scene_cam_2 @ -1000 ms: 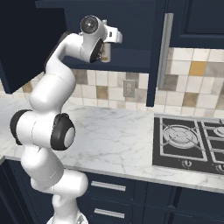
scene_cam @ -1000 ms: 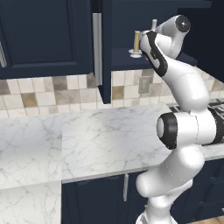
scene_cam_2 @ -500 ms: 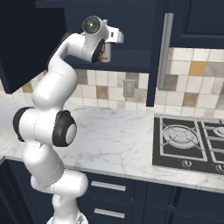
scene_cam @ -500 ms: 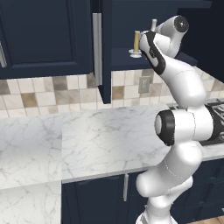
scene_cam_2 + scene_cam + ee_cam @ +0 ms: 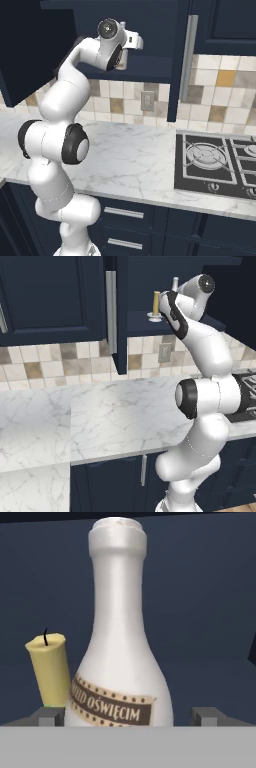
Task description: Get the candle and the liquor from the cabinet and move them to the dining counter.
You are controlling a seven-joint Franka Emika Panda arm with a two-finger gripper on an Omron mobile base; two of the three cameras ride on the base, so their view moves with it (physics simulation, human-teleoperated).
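The gripper (image 5: 129,717) is spread wide on both sides of the liquor bottle (image 5: 120,657), not squeezing it. The candle (image 5: 49,669) stands just beside it in the open cabinet (image 5: 50,298). The arm has barely moved since before.

liquor (image 5: 120,662) bottle label, dark band reading "OŚWIĘCIM", preceding letters partly cut off

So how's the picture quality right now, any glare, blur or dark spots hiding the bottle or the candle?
Hand view: sharp, evenly lit, the liquor label readable, no glare; the candle beside it is crisp, the cabinet interior behind is dim. Left base view: clear, but the shelf is shadowed and the arm covers most of the bottle. Right base view: the cabinet is dark around the claw.
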